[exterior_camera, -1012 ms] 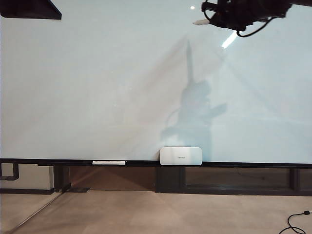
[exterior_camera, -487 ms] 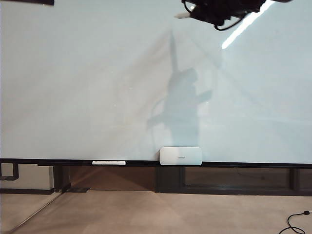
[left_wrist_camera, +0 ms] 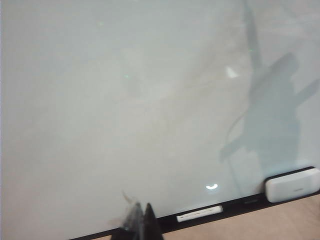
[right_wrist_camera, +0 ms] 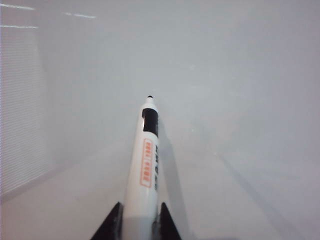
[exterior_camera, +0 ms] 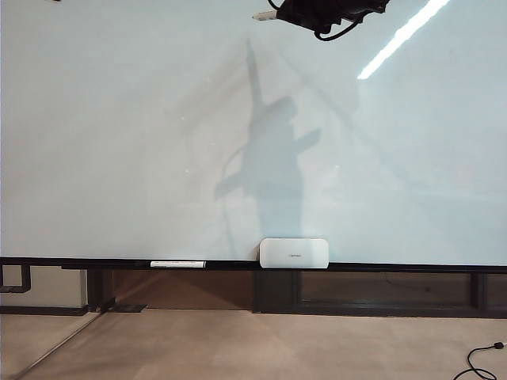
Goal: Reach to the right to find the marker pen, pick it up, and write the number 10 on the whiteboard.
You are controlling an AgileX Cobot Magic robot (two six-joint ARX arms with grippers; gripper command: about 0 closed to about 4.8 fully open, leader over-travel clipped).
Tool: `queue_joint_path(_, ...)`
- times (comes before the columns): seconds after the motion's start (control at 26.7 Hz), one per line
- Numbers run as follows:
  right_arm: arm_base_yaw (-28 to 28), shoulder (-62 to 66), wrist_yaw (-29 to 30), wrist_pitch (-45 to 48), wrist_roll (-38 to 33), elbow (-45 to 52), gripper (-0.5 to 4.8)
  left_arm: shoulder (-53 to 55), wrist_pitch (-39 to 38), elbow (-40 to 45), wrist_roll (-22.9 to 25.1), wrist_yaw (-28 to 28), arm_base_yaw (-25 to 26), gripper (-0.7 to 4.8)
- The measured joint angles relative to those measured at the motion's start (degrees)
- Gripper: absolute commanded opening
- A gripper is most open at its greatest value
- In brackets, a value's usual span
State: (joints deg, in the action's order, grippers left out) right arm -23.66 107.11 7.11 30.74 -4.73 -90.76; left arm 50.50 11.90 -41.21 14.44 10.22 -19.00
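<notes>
In the exterior view, the huge glossy pale blue-white whiteboard point(exterior_camera: 142, 142) fills nearly the whole frame, unmarked, with a dark rail point(exterior_camera: 396, 267) along its lower edge and a beige floor beneath. On the rail rest a long white marker with a dark end point(exterior_camera: 177, 264) and, to its right, a white rounded-rectangle box point(exterior_camera: 294, 252). A bright strip of reflected light point(exterior_camera: 402, 38) slants across the upper right. The right gripper point(exterior_camera: 277, 14) hangs at the top edge, right of centre, pointing left with the slim whitish marker pen point(exterior_camera: 263, 16) jutting from it; its shadow falls on the board below.

The left wrist view shows the left gripper point(left_wrist_camera: 139, 226), its dark fingertips pressed together with nothing between them, high before the board, far above the rail.

The right wrist view shows the right gripper point(right_wrist_camera: 136, 222) clamped on the pen's barrel, the pen's dark tip close to the board; whether it touches cannot be told.
</notes>
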Motion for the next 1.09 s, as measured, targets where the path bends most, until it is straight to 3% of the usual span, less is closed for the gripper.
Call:
queue_joint_path(0.56,-0.4,3.2,0.0,-3.9,-0.5,-8.2,-0.01,-1.4,-0.6,-5.7,4.9,0.3,0.0,-0.06)
queue_joint_path(1.09,-1.1,6.9,0.0,-7.2,-1.3,-13.9,-0.01,-1.3,-2.9,-5.9,1.3,-4.7,0.0,-0.06)
